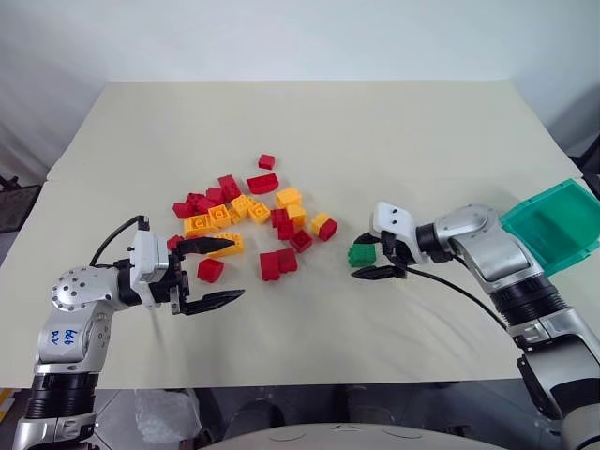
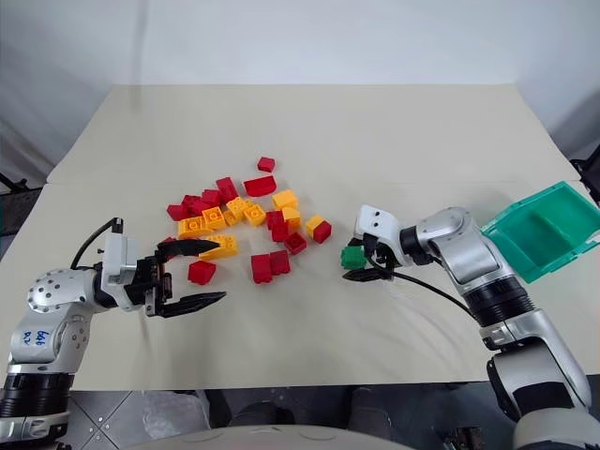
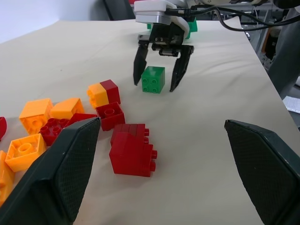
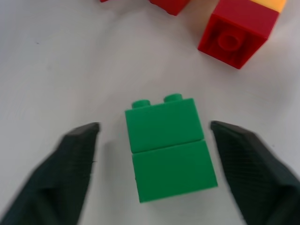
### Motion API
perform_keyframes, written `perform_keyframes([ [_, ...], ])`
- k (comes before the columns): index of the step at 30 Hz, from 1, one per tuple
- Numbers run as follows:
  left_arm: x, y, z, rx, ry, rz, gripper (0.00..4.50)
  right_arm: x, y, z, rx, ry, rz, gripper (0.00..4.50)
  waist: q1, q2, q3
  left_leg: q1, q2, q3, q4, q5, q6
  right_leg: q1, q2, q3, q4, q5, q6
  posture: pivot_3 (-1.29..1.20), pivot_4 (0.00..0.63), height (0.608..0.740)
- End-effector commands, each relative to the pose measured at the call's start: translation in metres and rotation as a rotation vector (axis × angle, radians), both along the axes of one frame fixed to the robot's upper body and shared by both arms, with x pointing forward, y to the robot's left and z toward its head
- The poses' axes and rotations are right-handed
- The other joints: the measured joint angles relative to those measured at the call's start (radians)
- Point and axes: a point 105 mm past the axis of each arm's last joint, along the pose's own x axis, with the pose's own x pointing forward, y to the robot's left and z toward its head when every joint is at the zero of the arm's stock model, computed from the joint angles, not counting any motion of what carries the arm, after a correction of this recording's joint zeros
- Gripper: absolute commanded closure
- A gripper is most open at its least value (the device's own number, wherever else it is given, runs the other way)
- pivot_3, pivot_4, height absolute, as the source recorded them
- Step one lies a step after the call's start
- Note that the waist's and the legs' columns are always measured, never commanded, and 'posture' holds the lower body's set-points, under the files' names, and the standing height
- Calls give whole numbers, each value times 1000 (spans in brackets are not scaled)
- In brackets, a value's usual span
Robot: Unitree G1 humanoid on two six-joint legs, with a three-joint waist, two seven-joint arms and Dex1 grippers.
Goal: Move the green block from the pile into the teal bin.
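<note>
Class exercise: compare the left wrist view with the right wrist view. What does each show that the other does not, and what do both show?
Left wrist view alone: the right gripper seen from in front, its fingers open on either side of the green block with gaps, and the left gripper's own open fingers. Right wrist view alone: a close look showing the green block as two stacked pieces, lying on its side. Both share: the green block between the right gripper's fingers, red bricks nearby and the table.

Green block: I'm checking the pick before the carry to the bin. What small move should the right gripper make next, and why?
Probably close the right gripper on the green block. Its fingers straddle the block on the table with a gap showing on each side, so nothing is gripped yet. The teal bin waits to the robot's right.
</note>
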Motion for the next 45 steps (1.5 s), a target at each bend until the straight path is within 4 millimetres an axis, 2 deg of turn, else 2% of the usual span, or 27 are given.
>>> perform_keyframes([
  [1, -3, -6, 8, -15, -36, -22, 0, 4, -2, 22, 49, -89, -29, 1940, -1, 0, 0, 0, 0, 0, 0, 0, 0, 0, 0, 0, 0, 0, 0, 0, 150, 740],
  [4, 5, -10, 9, -27, -7, 0, 0, 1, -6, 34, 99, -131, -72, 2985, 1, 0, 0, 0, 1, 0, 0, 0, 0, 0, 0, 0, 0, 0, 0, 0, 150, 740],
  [7, 10, -17, 11, -36, -2, -9, 0, -4, -12, 49, 155, -169, -121, 3026, 3, 0, 0, 0, 0, 0, 0, 0, 0, 0, 0, 0, 0, 0, 0, 0, 150, 740],
  [12, 21, -29, 12, -16, 6, -18, 0, -15, -38, 78, 252, -266, -260, 3026, 4, 0, 0, 0, 0, 0, 0, 0, 0, 0, 0, 0, 0, 0, 0, 0, 150, 740],
  [17, 29, -51, 13, -13, -7, -74, 0, -27, -97, 102, 278, -393, -495, 3026, 15, 0, 0, 0, -1, 1, 0, 0, 0, 0, 0, 0, 0, 0, 0, 0, 150, 740],
  [18, 29, -57, 14, -18, -10, -91, 0, -30, -112, 106, 269, -422, -557, 3026, 15, 0, 0, 0, -1, 1, 0, 0, 0, 0, 0, 1, 0, 0, 0, 0, 150, 740],
  [21, 30, -79, 22, -49, -27, -169, 0, -42, -176, 111, 192, -502, -817, 3026, 30, 0, 0, 0, -2, 3, 0, 0, 0, 0, 1, 1, 0, 0, 0, 0, 150, 740],
  [25, 34, -92, 26, -74, -26, -202, 0, -50, -218, 110, 125, -544, -963, 3026, 27, 0, 0, 1, -2, 11, 0, 0, 0, 1, 1, 2, 0, 0, 1, 0, 150, 740],
  [28, 38, -101, 27, -74, -24, -211, 0, -49, -243, 112, 98, -579, -1059, 3026, 19, 0, 0, 3, -2, 13, -1, 0, 0, 1, 2, 4, 1, 0, 1, 0, 150, 740],
  [30, 45, -106, 26, -58, -6, -197, 0, -43, -261, 105, 65, -559, -1136, 3026, 14, 0, 0, 3, -2, 13, -1, 0, 0, 1, 2, 4, 1, 0, 1, 0, 150, 740],
  [32, 52, -109, 27, -46, -19, -185, 0, -32, -268, 96, 72, -544, -1177, 3026, 9, 1, 0, 3, -2, 14, -1, 1, 1, 1, 2, 5, 1, 0, 1, 0, 150, 740],
  [33, 53, -110, 28, -45, -24, -183, 0, -27, -271, 92, 84, -536, -1202, 2300, 5, 1, 0, 3, -2, 14, -1, 1, 1, 1, 2, 5, 1, 0, 1, 0, 150, 740],
  [38, 54, -109, 29, -43, -41, -186, 0, -19, -277, 83, 53, -545, -1208, 699, 2, 1, 0, 3, 1, 13, -3, 1, 1, 0, 2, 4, 0, 0, 1, 0, 150, 740],
  [40, 57, -105, 29, -35, -31, -156, 0, -19, -273, 87, 55, -556, -1188, 26, 5, 1, 0, 2, 0, 13, -3, 1, 1, 0, 1, 4, -1, 0, 1, 0, 150, 740],
  [42, 59, -101, 31, -44, -27, -124, 0, -22, -266, 96, 59, -580, -1139, 26, 5, 1, 0, 1, 0, 12, -2, 1, 1, 0, 1, 4, -1, 1, 1, 0, 150, 740],
  [45, 61, -90, 36, -71, -20, -70, 0, -30, -228, 110, 148, -563, -927, 26, 5, 2, 0, 1, 1, 12, -2, 1, 1, 0, 1, 3, -1, 1, 1, 0, 150, 740],
])
